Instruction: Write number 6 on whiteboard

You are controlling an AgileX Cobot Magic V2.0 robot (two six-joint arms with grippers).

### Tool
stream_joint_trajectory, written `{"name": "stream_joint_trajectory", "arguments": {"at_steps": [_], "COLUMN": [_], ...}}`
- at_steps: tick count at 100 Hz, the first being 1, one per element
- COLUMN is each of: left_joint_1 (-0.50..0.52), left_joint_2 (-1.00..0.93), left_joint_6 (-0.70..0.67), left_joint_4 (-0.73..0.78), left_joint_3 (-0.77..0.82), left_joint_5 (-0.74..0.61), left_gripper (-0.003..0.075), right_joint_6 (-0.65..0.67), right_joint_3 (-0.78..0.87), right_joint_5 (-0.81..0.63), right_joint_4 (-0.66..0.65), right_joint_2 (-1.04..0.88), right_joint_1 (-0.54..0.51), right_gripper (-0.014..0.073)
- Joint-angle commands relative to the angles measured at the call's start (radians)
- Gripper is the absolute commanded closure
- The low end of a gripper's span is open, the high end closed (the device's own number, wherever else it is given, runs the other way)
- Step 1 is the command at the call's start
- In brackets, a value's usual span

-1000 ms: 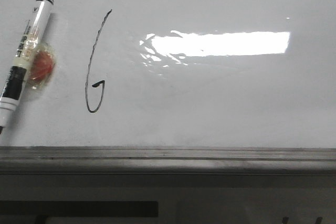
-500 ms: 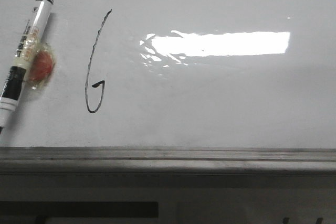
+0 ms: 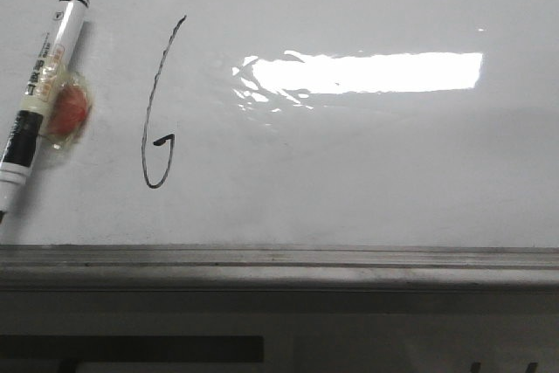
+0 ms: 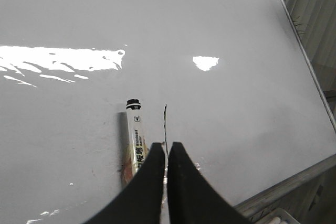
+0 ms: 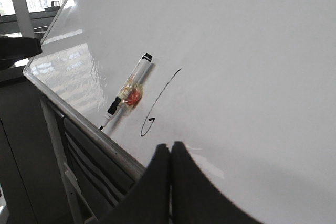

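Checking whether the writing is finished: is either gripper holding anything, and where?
Nothing is held. Both the left gripper and right gripper are shut on nothing; the marker lies alone on the whiteboard.

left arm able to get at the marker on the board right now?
Probably yes. The left gripper is shut and empty, with the marker lying on the whiteboard some way off from its fingertips; nothing lies between them. It must open first.

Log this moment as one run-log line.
phase: writing done | 6 drawn on whiteboard | marker lying on board left of 6, not held | left gripper shut, empty | right gripper shut, empty
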Motion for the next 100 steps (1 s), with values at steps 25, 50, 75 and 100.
{"name": "stream_joint_trajectory", "arguments": {"at_steps": [25, 50, 75, 100], "left_joint_1": [0.214, 0.475, 0.589, 0.591], "left_joint_2": [-0.028, -0.028, -0.029, -0.029], "left_joint_6": [0.0, 0.0, -0.046, -0.057], "left_joint_4": [0.2, 0.2, 0.198, 0.198], "left_joint_3": [-0.001, 0.112, 0.254, 0.251], "left_joint_5": [-0.068, -0.078, -0.216, -0.01], "left_gripper": [0.0739, 0.0739, 0.0739, 0.0739], "right_joint_6": [-0.011, -0.011, -0.011, -0.011], "right_joint_3": [-0.027, -0.027, -0.027, -0.027], "right_joint_5": [-0.056, -0.056, -0.056, -0.056], "right_joint_4": [0.011, 0.011, 0.011, 0.011], "right_joint_2": [0.008, 0.008, 0.008, 0.008], "right_joint_1": [0.001, 0.001, 0.001, 0.001], "right_gripper": [0.0659, 0.0659, 0.0659, 0.0659]}}
